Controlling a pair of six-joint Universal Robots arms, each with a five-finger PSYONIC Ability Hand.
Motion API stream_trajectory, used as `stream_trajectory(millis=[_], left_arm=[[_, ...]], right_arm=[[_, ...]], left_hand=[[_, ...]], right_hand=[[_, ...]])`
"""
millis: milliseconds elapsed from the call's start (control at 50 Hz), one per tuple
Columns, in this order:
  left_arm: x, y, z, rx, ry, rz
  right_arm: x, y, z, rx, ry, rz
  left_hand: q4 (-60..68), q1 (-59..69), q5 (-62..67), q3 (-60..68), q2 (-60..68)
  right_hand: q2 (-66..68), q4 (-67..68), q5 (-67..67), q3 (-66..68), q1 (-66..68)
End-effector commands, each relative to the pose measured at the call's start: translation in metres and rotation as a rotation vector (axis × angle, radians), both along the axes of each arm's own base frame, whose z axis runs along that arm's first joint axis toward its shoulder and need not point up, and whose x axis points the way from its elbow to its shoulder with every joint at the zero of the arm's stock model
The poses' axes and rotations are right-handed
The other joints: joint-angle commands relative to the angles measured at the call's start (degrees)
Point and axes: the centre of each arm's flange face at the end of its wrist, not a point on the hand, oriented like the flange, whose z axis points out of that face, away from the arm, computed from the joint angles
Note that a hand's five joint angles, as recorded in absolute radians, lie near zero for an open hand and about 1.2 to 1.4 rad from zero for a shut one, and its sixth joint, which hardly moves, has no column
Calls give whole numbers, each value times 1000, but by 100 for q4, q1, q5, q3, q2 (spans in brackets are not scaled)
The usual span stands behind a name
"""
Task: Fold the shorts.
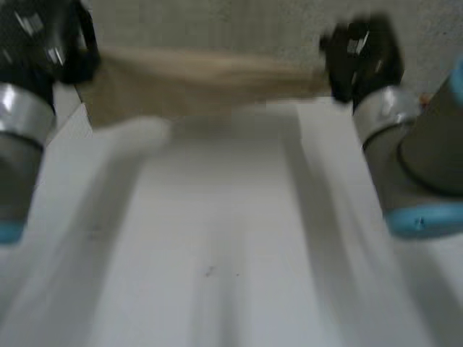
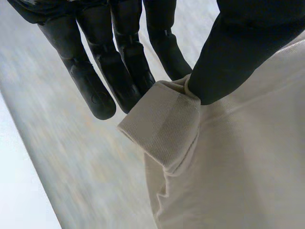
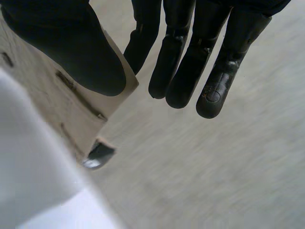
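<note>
A pair of beige shorts (image 1: 195, 83) hangs stretched in the air between the robot's two black hands, at the far edge of the white table (image 1: 217, 238), with a grey speckled wall (image 1: 217, 25) behind it. In the head view the cloth runs as a wide, loosely creased band. It is deeper at the left hand (image 1: 51, 40), where its lower edge drops just over the table's far edge, and it narrows to a bunched point at the right hand (image 1: 362, 54).

The left wrist view shows the cloth pale cream and finely ribbed. One corner is turned back into a thick doubled cuff (image 2: 162, 124), and soft folds fall away below it. The left thumb (image 2: 238, 52) presses down on that corner and pinches it against the straight fingers (image 2: 119, 71), which lie close together.

In the right wrist view the cloth is a flat tan panel with short dark stitch marks along its edge and a small dark shiny tab (image 3: 97, 155) at its lower corner; what that tab is cannot be told. The right thumb (image 3: 76, 52) lies over the panel's upper edge and clamps it against the nearest finger. The other fingers (image 3: 214, 81) reach straight past the cloth, side by side, in front of the wall.
</note>
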Motion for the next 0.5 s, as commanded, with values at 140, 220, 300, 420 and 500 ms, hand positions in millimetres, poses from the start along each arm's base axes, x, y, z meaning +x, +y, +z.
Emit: stream_trajectory(millis=[140,220,300,420,500], left_arm=[[-1,31,-182,546,-250,-53],[1,40,-186,613,-301,-55],[5,51,-169,645,-325,-55],[12,72,-130,647,-335,-55],[21,91,-107,672,-376,-50]], right_arm=[[1,6,-154,398,243,32],[-4,13,-148,442,272,32],[-9,22,-135,471,286,40],[-20,42,-115,518,388,49],[-33,61,-112,550,555,69]], left_hand=[[1132,1538,1504,1173,1120],[1132,1538,1504,1173,1120],[1132,1538,1504,1173,1120],[1132,1538,1504,1173,1120],[1132,1538,1504,1173,1120]], right_hand=[[1278,1171,1259,1218,2465],[1278,1171,1259,1218,2465],[1278,1171,1259,1218,2465],[1278,1171,1259,1218,2465],[1278,1171,1259,1218,2465]])
